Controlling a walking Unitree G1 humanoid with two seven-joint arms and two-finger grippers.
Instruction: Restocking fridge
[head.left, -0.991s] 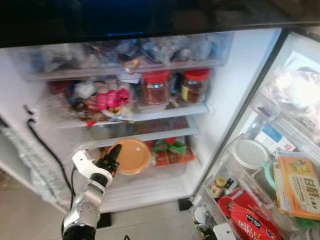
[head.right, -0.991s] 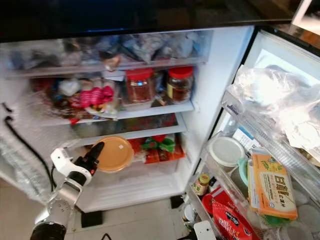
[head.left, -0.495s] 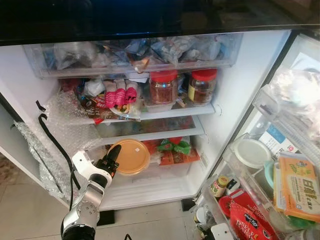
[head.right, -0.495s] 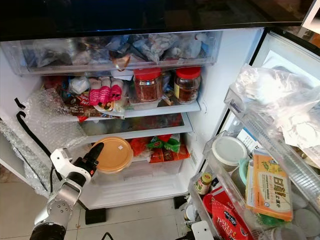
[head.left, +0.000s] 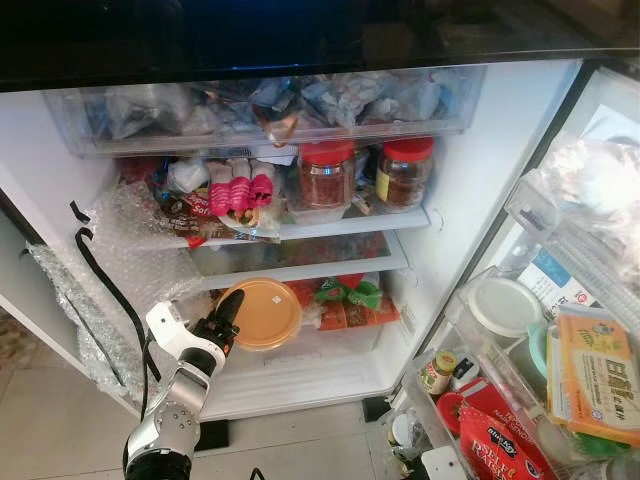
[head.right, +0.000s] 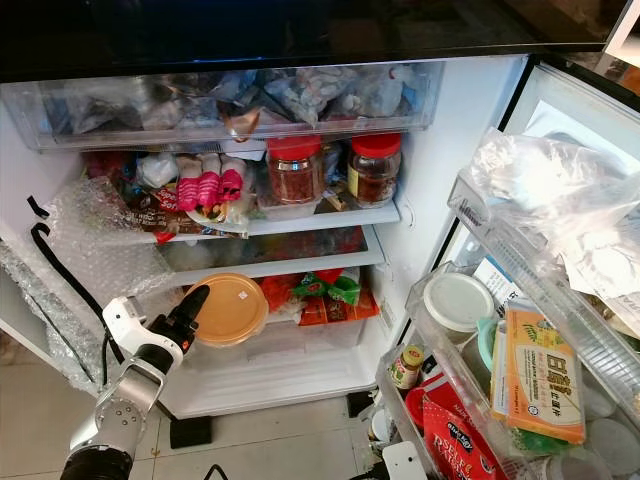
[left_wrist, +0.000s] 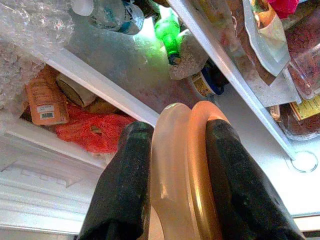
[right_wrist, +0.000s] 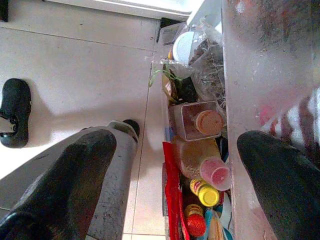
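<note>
Left hand (head.left: 228, 312) at 7 o'clock, fingers (left_wrist: 127, 185) pinching the rim of the round orange-lidded container (head.left: 262, 313). Container sits at the front edge of the lower shelf (head.left: 300, 268), beside red and green packets (head.left: 345, 302). Over the last half second, container and hand barely shifted: insertion looks paused or nearly done. Right hand (right_wrist: 170, 185) spread wide, empty, over the door bin (right_wrist: 200, 165) at 4 o'clock. Farther up, two red-lidded jars (head.left: 327, 173).
</note>
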